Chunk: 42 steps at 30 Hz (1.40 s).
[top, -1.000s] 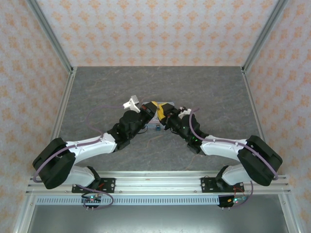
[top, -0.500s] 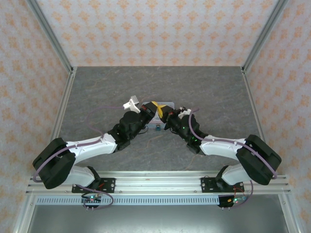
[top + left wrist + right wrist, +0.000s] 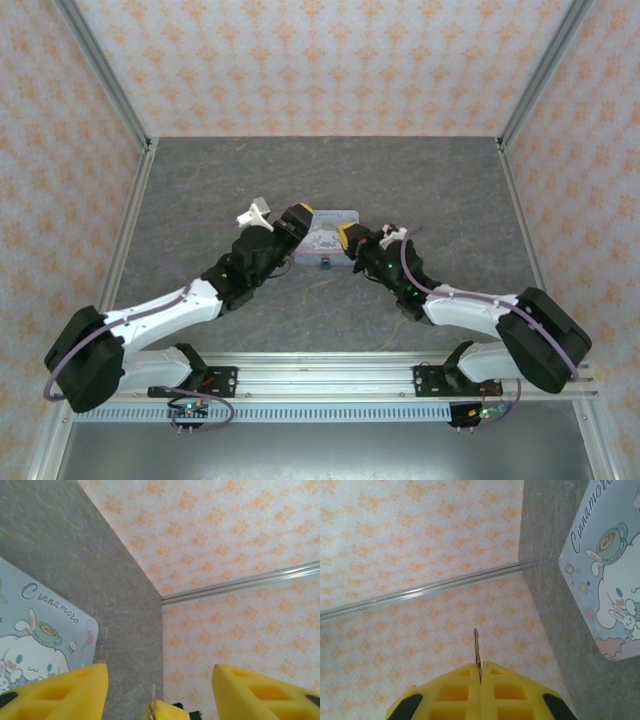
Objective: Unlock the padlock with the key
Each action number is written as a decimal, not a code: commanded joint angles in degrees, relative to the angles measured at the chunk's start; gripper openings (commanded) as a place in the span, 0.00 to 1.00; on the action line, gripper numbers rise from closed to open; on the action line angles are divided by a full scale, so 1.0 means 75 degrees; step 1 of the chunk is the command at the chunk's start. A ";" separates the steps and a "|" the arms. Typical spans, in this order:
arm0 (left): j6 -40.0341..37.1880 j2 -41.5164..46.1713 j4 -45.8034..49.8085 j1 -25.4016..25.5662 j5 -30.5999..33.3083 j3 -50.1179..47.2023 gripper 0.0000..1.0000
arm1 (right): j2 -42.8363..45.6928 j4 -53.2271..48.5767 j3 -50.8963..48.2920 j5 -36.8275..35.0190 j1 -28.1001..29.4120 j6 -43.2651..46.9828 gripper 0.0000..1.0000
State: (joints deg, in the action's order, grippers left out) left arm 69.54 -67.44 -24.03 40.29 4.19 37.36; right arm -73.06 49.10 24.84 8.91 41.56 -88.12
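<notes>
Pinches key tight in right gripper, blade poking forward — ready for keyhole. Holds left gripper spread, empty. Leaves padlock hanging on tin's front latch — likely needs steadying.

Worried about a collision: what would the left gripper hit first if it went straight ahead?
Probably the right gripper, shut on the key, whose yellow tip shows low between the left gripper's open fingers; depth unclear.
</notes>
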 commanded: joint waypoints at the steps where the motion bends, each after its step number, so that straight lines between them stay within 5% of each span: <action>1: -0.0374 0.0167 0.1209 -0.0309 -0.0846 0.0407 0.59 | 0.0641 -0.0397 -0.0202 0.0922 -0.0331 0.1485 0.00; 7: -0.0598 -0.0250 0.1521 -0.0509 -0.2448 0.0866 0.54 | 0.1705 -0.1488 -0.0078 0.1926 -0.0510 0.4373 0.00; 12: 0.0148 -0.0916 0.0512 -0.0492 -0.3169 0.0801 0.46 | 0.2036 -0.2012 -0.0022 0.1974 -0.0508 0.5499 0.00; 30: 0.0991 -0.1637 -0.1081 0.0153 -0.2401 0.0500 0.29 | 0.1050 -0.0270 -0.0504 0.0838 -0.0513 0.4087 0.00; 42: 0.1128 -0.1822 -0.1089 0.0275 -0.1979 0.0301 0.28 | 0.0919 0.0342 -0.0687 0.0483 -0.0514 0.3566 0.00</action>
State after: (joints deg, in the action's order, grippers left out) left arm 77.12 -80.25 -29.89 41.65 -12.84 40.32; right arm -66.81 47.86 20.18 14.06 37.82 -60.29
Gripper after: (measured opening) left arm 0.281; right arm 0.043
